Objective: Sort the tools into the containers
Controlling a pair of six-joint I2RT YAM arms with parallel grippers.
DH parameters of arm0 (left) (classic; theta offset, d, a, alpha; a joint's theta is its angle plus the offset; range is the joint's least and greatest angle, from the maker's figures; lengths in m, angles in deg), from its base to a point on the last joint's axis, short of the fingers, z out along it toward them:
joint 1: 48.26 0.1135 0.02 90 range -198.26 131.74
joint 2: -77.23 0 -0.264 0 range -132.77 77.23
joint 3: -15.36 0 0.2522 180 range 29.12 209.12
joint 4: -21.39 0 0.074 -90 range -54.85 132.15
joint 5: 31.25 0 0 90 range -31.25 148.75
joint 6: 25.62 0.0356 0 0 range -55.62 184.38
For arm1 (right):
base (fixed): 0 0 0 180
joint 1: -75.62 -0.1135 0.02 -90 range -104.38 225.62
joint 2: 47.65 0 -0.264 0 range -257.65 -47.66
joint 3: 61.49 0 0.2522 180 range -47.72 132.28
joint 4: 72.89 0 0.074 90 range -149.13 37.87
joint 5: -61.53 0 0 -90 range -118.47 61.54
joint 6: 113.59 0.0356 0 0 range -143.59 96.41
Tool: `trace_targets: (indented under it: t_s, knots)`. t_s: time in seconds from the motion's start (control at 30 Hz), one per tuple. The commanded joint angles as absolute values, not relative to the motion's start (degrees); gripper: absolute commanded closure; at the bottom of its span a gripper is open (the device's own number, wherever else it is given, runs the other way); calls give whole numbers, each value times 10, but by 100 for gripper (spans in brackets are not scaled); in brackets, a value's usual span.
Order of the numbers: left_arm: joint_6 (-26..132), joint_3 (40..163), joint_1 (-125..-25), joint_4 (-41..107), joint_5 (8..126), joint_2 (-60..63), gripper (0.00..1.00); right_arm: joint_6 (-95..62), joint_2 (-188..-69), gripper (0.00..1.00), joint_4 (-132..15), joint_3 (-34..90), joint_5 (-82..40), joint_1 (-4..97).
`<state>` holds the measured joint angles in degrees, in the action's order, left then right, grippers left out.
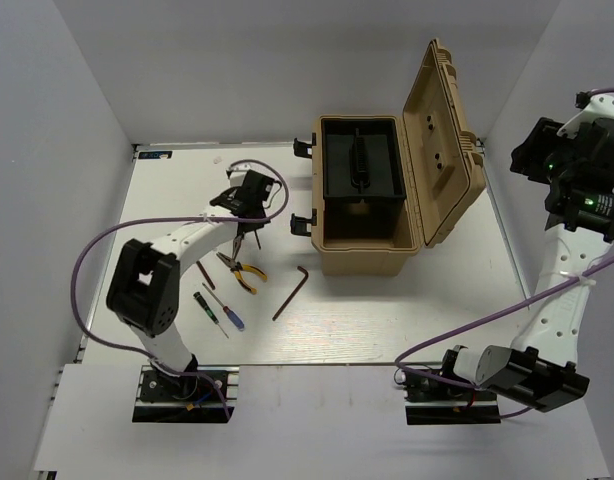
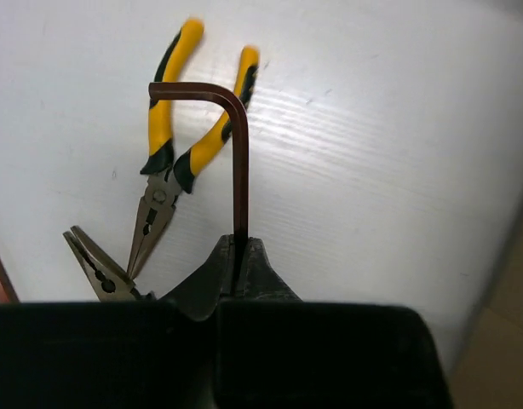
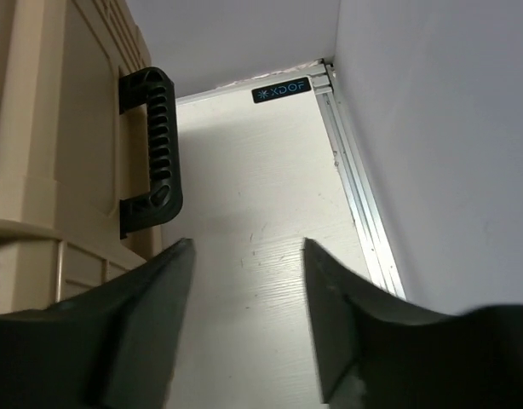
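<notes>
My left gripper [image 1: 242, 212] [image 2: 240, 244] is shut on the long leg of a dark L-shaped hex key [image 2: 238, 162] and holds it above the table. Yellow-handled pliers [image 2: 170, 145] [image 1: 242, 272] lie under it, and the jaws of a second pair of pliers [image 2: 95, 268] show beside them. Another hex key [image 1: 292, 290] lies near the tan toolbox [image 1: 362, 255]. Thin screwdrivers with green [image 1: 202, 300] and blue [image 1: 234, 320] handles lie in front of the pliers. My right gripper [image 1: 535, 160] [image 3: 249, 247] is open and empty, raised to the right of the toolbox.
The toolbox lid [image 1: 442, 130] stands open, with a black tray [image 1: 359, 160] inside. Its black side handle [image 3: 155, 145] is well beyond my right gripper's left finger. A brown bar [image 1: 207, 273] lies left of the pliers. White walls enclose the table.
</notes>
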<state>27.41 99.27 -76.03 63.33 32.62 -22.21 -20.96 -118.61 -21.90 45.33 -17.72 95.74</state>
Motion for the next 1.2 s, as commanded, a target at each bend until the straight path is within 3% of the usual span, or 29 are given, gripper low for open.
trace_targets:
  t_s: [0.0, 0.1, 0.13, 0.2, 0.33, 0.47, 0.57, 0.93, 1.1, 1.17]
  knots:
    - [310, 1037, -768, 607, 345, -149, 100, -219, -1163, 43, -232, 441, -171, 971]
    - [363, 1075, -768, 572, 388, -129, 100, -219, -1153, 70, -229, 434, -173, 978]
    - [398, 1088, -768, 562, 423, -129, 100, -219, -1151, 89, -229, 433, -170, 980]
    - [432, 1142, -774, 544, 470, -145, 100, -219, -1147, 100, -228, 431, -166, 988]
    - [479, 1299, -779, 586, 606, -251, 100, -215, -1147, 100, -222, 427, -155, 999]
    - [487, 1476, -790, 618, 675, -361, 100, -213, -1142, 100, -220, 419, -141, 1008]
    - [469, 1533, -795, 620, 690, -414, 100, -214, -1139, 100, -220, 413, -130, 1015]
    - [387, 1545, -806, 562, 729, -481, 100, -210, -1126, 100, -225, 381, -90, 1020]
    - [381, 1545, -806, 562, 687, -492, 100, -214, -1118, 100, -232, 359, -79, 1020]
    - [381, 1551, -806, 562, 687, -499, 88, -216, -1118, 99, -230, 354, -74, 1021]
